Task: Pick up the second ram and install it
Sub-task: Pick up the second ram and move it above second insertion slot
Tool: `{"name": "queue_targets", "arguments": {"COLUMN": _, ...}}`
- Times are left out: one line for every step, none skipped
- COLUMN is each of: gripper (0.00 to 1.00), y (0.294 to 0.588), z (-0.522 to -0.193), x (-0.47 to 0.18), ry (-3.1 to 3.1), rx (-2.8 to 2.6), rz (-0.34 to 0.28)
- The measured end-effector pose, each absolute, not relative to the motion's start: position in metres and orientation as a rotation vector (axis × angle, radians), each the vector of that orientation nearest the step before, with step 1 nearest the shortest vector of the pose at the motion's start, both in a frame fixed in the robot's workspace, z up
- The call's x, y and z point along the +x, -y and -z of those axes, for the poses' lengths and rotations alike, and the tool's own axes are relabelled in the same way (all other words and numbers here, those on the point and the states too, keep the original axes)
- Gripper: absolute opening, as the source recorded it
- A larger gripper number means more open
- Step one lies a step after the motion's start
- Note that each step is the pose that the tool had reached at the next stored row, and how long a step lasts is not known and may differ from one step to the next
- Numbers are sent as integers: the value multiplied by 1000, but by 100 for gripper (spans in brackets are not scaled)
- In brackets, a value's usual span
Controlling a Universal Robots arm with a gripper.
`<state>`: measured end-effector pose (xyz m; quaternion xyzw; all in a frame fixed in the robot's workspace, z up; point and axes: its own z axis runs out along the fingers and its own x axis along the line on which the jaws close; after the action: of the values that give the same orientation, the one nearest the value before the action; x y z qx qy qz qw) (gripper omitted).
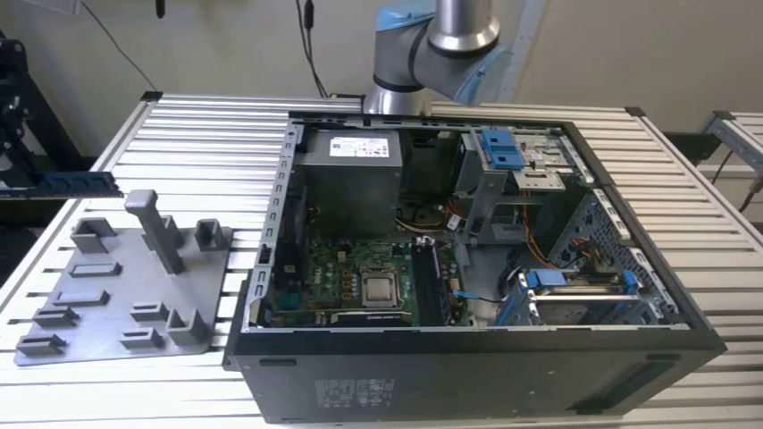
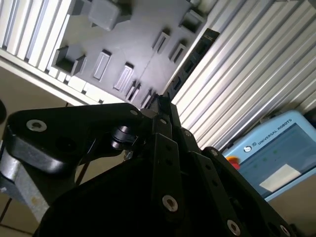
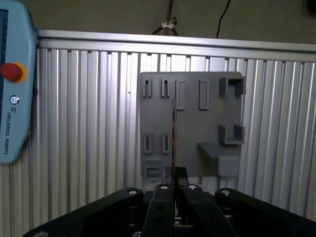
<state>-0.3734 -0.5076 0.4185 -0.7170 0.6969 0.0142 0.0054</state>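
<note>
- Slatted metal table [image 1: 203, 125] is bearing one grey tray [image 1: 120, 299] and one open computer case [image 1: 477, 380].
- Pincer [image 3: 174, 187] is clamping the middle of the second ram [image 3: 174, 131]; both wrist views are showing this.
- That ram is hanging over the table beside the tray, at the exterior view's left, well apart from the case.
- Pick-up is looking done; the carry seems in hand.
- Installing is calling for squaring the stick to a free slot.
- Counting: one ram, one pendant [image 3: 15, 89].

Table [image 1: 191, 134] ribbed bare metal, satin finish; tray [image 1: 113, 288] matt grey plastic; computer case [image 1: 477, 380] matt black metal; gripper [image 3: 176, 186] smooth semi-gloss black; second ram [image 2: 191, 61] dark, matt board.
</note>
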Motion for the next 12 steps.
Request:
{"name": "queue_targets", "arguments": {"gripper": 14, "y": 508, "z": -419, "x": -370, "ry": -2182, "rx": -2245, "rz": -44}}
{"name": "queue_targets", "arguments": {"gripper": 14, "y": 508, "z": -419, "x": -367, "ry": -2182, "rx": -2245, "rz": -44}}
{"name": "queue_targets", "arguments": {"gripper": 14, "y": 508, "z": -419, "x": -364, "ry": -2182, "rx": -2245, "rz": -44}}
{"name": "queue_targets", "arguments": {"gripper": 14, "y": 508, "z": -419, "x": -360, "ry": -2182, "rx": -2245, "rz": -45}}
{"name": "queue_targets", "arguments": {"gripper": 14, "y": 508, "z": -419, "x": -356, "ry": -2182, "rx": -2245, "rz": -45}}
{"name": "queue_targets", "arguments": {"gripper": 14, "y": 508, "z": -419, "x": -353, "ry": -2182, "rx": -2245, "rz": -45}}
{"name": "queue_targets", "arguments": {"gripper": 14, "y": 508, "z": -419, "x": -349, "ry": -2182, "rx": -2245, "rz": -45}}
{"name": "queue_targets", "arguments": {"gripper": 14, "y": 508, "z": -419, "x": -346, "ry": -2182, "rx": -2245, "rz": -45}}
{"name": "queue_targets", "arguments": {"gripper": 14, "y": 508, "z": -419, "x": -343, "ry": -2182, "rx": -2245, "rz": -45}}
{"name": "queue_targets", "arguments": {"gripper": 14, "y": 508, "z": -419, "x": -339, "ry": -2182, "rx": -2245, "rz": -45}}
{"name": "queue_targets", "arguments": {"gripper": 14, "y": 508, "z": -419, "x": -335, "ry": -2182, "rx": -2245, "rz": -45}}
{"name": "queue_targets", "arguments": {"gripper": 14, "y": 508, "z": -419, "x": -331, "ry": -2182, "rx": -2245, "rz": -45}}
